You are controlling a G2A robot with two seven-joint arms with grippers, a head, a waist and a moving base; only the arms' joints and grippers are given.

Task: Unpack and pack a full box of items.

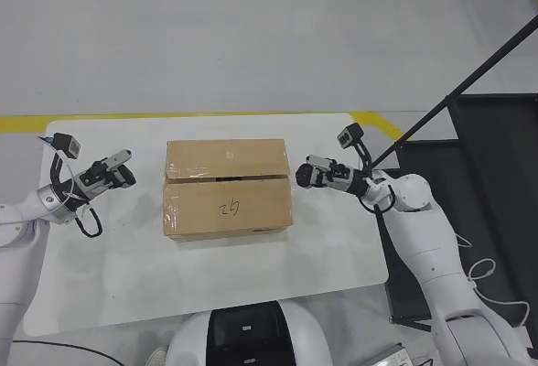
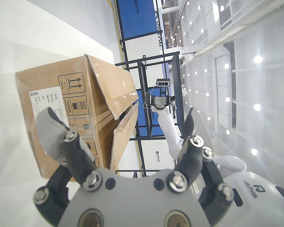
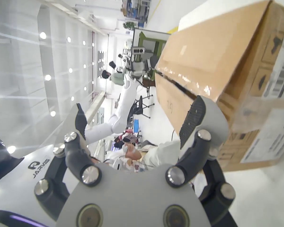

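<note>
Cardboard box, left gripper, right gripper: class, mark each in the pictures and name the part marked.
cardboard box (image 1: 229,203), top view, the top flap nearer the robot.
left gripper (image 1: 123,170), top view, the gap midway between its open fingertips.
right gripper (image 1: 304,172), top view, the gap midway between its open fingertips.

The left arm (image 1: 31,206) lies extended from the robot's left, wrist turned so the left gripper (image 1: 125,170) points inward toward the other arm, its fingers (image 2: 49,124) spread wide with nothing between them. The right arm (image 1: 415,220) mirrors it from the right; the right gripper (image 1: 300,174) faces the left one, fingers (image 3: 203,114) likewise spread and holding nothing, the two grippers well apart
</note>
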